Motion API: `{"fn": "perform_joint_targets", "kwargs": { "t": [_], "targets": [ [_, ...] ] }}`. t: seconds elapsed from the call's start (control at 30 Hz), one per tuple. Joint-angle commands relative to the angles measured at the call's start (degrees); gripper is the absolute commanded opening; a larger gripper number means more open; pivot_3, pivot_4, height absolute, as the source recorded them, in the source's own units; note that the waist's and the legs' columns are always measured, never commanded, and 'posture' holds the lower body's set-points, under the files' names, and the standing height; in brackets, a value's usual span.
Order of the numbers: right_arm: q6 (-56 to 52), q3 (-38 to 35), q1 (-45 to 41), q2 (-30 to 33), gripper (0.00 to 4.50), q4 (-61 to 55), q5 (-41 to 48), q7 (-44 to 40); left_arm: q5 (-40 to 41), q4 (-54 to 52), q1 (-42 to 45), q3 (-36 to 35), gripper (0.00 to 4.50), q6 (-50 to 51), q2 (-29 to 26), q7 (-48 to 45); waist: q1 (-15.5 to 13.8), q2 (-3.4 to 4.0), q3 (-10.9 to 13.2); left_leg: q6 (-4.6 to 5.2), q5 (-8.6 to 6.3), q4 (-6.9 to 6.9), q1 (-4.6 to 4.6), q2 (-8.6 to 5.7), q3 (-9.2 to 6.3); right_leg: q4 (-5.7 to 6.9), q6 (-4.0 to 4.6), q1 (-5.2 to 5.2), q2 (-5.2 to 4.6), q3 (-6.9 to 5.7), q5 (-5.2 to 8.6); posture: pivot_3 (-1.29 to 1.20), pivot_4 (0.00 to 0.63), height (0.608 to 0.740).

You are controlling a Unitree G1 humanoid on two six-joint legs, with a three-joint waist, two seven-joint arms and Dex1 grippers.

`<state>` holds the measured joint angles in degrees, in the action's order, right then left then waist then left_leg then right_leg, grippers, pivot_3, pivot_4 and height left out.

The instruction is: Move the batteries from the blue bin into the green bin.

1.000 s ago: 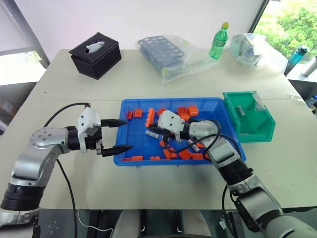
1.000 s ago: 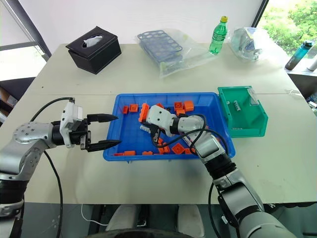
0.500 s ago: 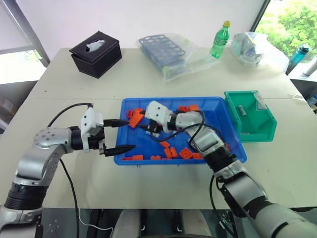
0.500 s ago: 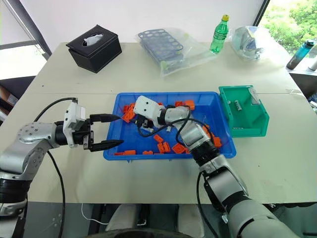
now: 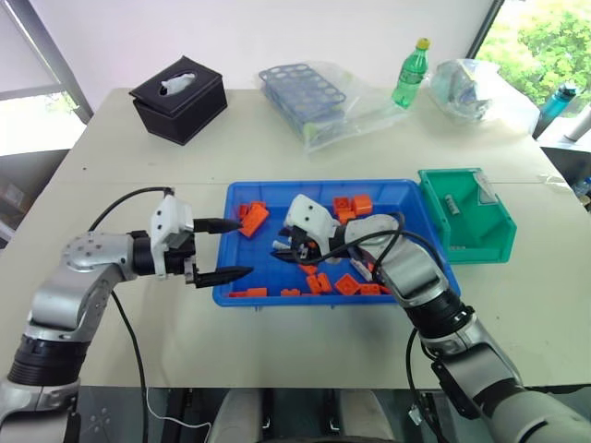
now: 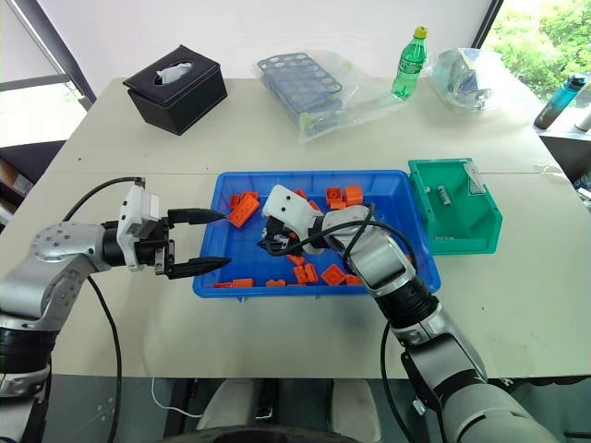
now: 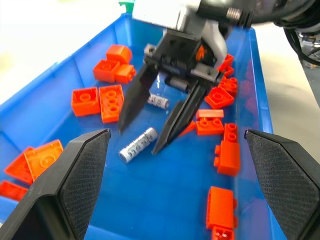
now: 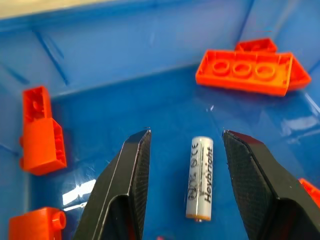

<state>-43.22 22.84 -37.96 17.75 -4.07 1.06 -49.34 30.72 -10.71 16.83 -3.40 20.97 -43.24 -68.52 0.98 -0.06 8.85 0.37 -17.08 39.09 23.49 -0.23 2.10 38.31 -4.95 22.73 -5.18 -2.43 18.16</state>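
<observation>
The blue bin (image 5: pixel 314 185) lies mid-table holding orange bricks (image 5: pixel 254 220) and batteries. One silver battery (image 8: pixel 200 177) lies flat on the bin floor, and my right gripper (image 5: pixel 289 249) hangs open just above it, a finger on either side, not touching. The left wrist view shows that battery (image 7: pixel 138 144) between the black fingers (image 7: pixel 134 97), with a second battery (image 7: pixel 157 101) behind them. My left gripper (image 5: pixel 229 248) is open and empty at the bin's left rim, pointing inward. The green bin (image 5: pixel 480 251) stands against the blue bin's right end with a battery (image 6: pixel 441 194) inside.
At the back of the table are a black tissue box (image 5: pixel 177 100), a blue tube rack in a plastic bag (image 5: pixel 300 92), a green bottle (image 5: pixel 407 74) and a crumpled clear bag (image 5: pixel 466 89). Orange bricks crowd the blue bin's right half.
The right gripper went from shut to open, reached left, then drew back and tipped down over the battery. An orange brick slid toward the bin's left end. The left arm stayed put.
</observation>
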Motion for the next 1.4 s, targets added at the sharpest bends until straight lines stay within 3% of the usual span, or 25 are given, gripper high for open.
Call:
{"fn": "perform_joint_targets", "kwargs": {
  "t": [0.03,0.13,0.17,0.23,0.33,0.5,0.73,0.93,1.17,1.23,1.4],
  "targets": [
    [-0.5,0.3,0.3,-0.5,2.31,0.2,1.4,0.1,0.8,-0.2,1.3,-0.3,4.50,0.0,0.2,-0.3,0.0,0.00,0.0,0.00,0.00,0.00,0.00,0.00,0.00,0.00,0.00,0.00,0.00,0.00,0.00,0.00,0.150,0.716],
    [-0.7,0.9,0.4,-0.3,2.31,1.3,1.8,-0.4,0.6,0.0,1.5,-0.2,4.50,-0.2,0.4,-0.3,0.0,0.00,0.0,0.00,0.00,0.01,0.00,0.00,0.00,0.00,0.00,-0.01,0.02,0.00,0.00,0.00,0.150,0.716],
    [-0.6,1.1,0.4,-0.2,2.07,1.7,1.8,-0.5,0.6,0.1,1.6,-0.2,4.50,-0.2,0.4,-0.2,0.0,0.00,0.0,0.00,0.00,0.01,0.00,0.00,0.00,0.00,0.00,-0.01,0.02,0.00,0.00,0.00,0.150,0.716],
    [0.1,1.6,0.3,0.0,1.50,2.7,1.5,-0.5,0.4,0.1,1.7,-0.1,4.50,-0.3,0.5,-0.1,0.0,0.00,0.0,0.01,0.00,0.01,0.00,0.00,0.00,0.00,0.00,-0.01,0.03,0.00,0.00,0.00,0.150,0.716],
    [0.8,1.6,-0.1,-0.1,0.06,3.3,1.5,-0.2,0.4,0.1,1.8,-0.1,4.50,-0.4,0.7,0.0,0.0,0.00,0.0,0.00,0.00,0.01,0.00,0.00,0.00,0.00,0.00,0.00,0.03,0.00,0.00,0.00,0.150,0.716],
    [-1.0,-4.2,-2.1,-0.5,0.07,-1.8,6.2,-0.3,0.6,-0.1,1.9,-0.1,4.50,-0.3,0.8,0.1,-0.1,0.00,0.0,0.00,0.00,0.01,0.00,0.00,0.00,0.00,0.00,0.00,0.03,0.00,0.00,0.00,0.150,0.716],
    [-15.5,-25.2,-5.7,5.8,0.07,-9.7,16.0,5.1,1.0,-0.1,2.3,0.1,4.50,0.2,1.1,-0.2,-0.5,-0.02,0.0,0.04,-0.02,0.03,0.01,-0.01,-0.06,-0.02,0.00,-0.07,0.00,-0.01,0.00,0.00,0.150,0.716],
    [-13.1,-40.0,6.1,23.0,0.07,-6.9,12.7,9.7,0.3,2.0,3.7,0.9,4.50,0.0,1.9,-0.5,-1.5,0.00,0.0,0.25,-0.14,0.03,0.01,-0.18,-0.13,-0.15,0.00,-0.20,-0.14,0.01,0.00,0.00,0.150,0.716],
    [-13.1,-46.1,13.0,26.3,0.07,-7.3,14.6,13.1,-0.1,4.4,5.9,2.3,4.50,-0.7,2.8,-1.4,0.2,0.01,0.0,0.28,-0.13,0.02,-0.10,0.01,0.07,-0.14,-0.01,-0.21,0.03,0.08,0.00,0.00,0.150,0.716],
    [-13.9,-46.4,13.4,25.5,1.11,-7.8,15.5,14.0,-0.4,5.3,6.9,2.8,4.50,-0.9,3.3,-1.6,-0.1,0.02,0.0,0.31,-0.15,0.02,-0.11,0.09,0.07,-0.13,-0.01,-0.20,0.13,0.10,0.00,0.00,0.150,0.716],
    [-11.1,-43.2,12.6,26.8,3.21,-7.6,14.4,16.0,-0.7,5.9,7.9,3.3,4.50,-0.9,3.9,-1.9,-0.3,0.02,0.0,0.28,-0.14,0.03,-0.09,0.10,0.06,-0.13,-0.01,-0.19,0.14,0.11,0.00,0.00,0.150,0.716]
  ]
}}
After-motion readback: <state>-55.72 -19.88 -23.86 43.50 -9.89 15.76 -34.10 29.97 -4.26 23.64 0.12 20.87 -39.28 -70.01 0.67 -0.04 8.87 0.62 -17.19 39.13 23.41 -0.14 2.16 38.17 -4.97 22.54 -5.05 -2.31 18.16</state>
